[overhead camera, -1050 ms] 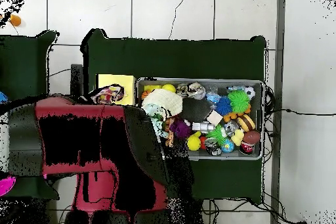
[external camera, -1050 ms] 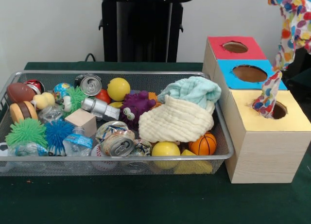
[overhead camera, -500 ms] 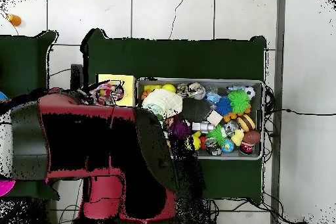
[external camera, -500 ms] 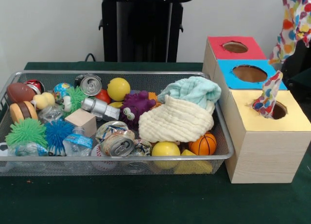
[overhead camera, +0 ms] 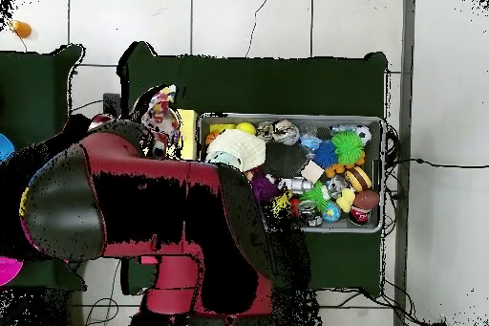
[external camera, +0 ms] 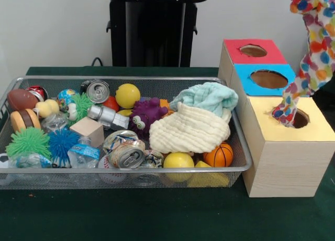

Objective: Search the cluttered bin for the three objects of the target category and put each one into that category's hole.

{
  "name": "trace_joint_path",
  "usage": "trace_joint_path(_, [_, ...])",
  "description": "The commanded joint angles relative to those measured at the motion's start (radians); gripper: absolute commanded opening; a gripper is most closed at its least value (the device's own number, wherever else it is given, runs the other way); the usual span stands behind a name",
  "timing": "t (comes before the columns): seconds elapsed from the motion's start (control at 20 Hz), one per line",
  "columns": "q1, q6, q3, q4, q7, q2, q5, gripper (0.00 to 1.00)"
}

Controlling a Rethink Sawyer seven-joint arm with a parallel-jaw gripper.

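Risk first, biggest item down. Sawyer arm (overhead camera: 143, 207) is the main worry. It spreads over the box end of the table in the overhead view, and the dotted cloth (external camera: 312, 47) hangs loose from off the top right corner of the front view down to the yellow hole (external camera: 302, 119). Only the cloth's lower tip sits at the hole's edge, and most of it hangs outside. If the arm lifts or swings w/ the cloth gripped, the tip prob. comes straight back out. If it lets go from this height, the cloth could drape over the yellow box (external camera: 285, 147), slide off its side, or flop onto the blue hole (external camera: 268, 79) next door (wrong category, I'd judge).

Wire bin (external camera: 131, 170) is less of a risk, but the arm's elbow shades its near end in the overhead view, so a careless sweep back could clip the rim. Cream cloth (external camera: 191, 130) and mint cloth (external camera: 207, 96) lie heaped together at the bin's box end, touching and partly overlapping. A grab at one may drag both, or hook the purple monster toy (external camera: 144, 118) just beside them.

Pose: arm bent, its big red and black links lie across the table's box side, and the wrist end reaches out above the boxes. The dotted cloth (overhead camera: 162, 117) shows past its tip there.

Gripper is hidden in both views. Can't tell if the jaws are apart or clamped, though the way the cloth hangs suggests sthg holds it up top.
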Motion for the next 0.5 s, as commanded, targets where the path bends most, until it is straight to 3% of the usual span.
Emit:
trace_joint_path(0.05, [-0.046, -0.129, 0.042, 0.213, 0.081, 0.057, -0.03, 0.0])
trace_joint_path(0.5, [-0.057, -0.214, 0.045, 0.26, 0.064, 0.105, -0.062, 0.0])
